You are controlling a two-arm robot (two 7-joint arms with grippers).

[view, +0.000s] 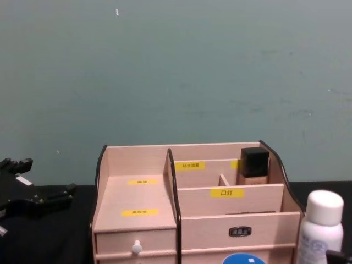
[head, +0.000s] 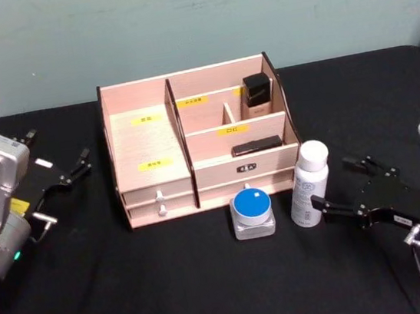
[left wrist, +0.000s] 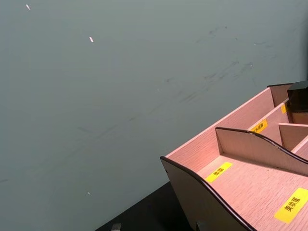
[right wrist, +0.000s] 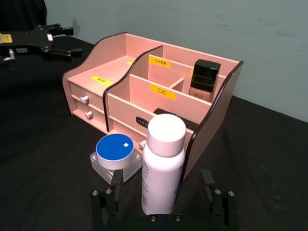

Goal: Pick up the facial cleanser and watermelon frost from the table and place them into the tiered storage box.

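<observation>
The facial cleanser (head: 310, 182) stands upright on the black counter (head: 173, 286) in the head view, just off the front right corner of the tiered storage box (head: 150, 142). The watermelon frost (head: 252, 212) sits at its 9 o'clock, near but apart. The right gripper (head: 339, 185) reaches in from 3 o'clock with its jaws wide, one finger close to the bottle's lower side. The left gripper (head: 58, 150) hangs idle at the box's 9 o'clock, well apart, jaws also spread. A black-capped bottle (head: 258, 95) stands in a rear right compartment. The left wrist view shows the tiered storage box (left wrist: 240, 183) from its end, against a grey-green wall (left wrist: 96, 96). In the right wrist view the facial cleanser (right wrist: 163, 168) stands between the spread jaws of the right gripper (right wrist: 162, 174), with a gap on each side. The watermelon frost (right wrist: 114, 151) sits beside it, and the left gripper (right wrist: 62, 41) lies beyond the box (right wrist: 144, 91). In the chest view the facial cleanser (view: 322, 228) rises at 4 o'clock of the box (view: 137, 192), the watermelon frost (view: 245, 258) at its 6 o'clock, and the left gripper (view: 41, 181) at its 9 o'clock.
</observation>
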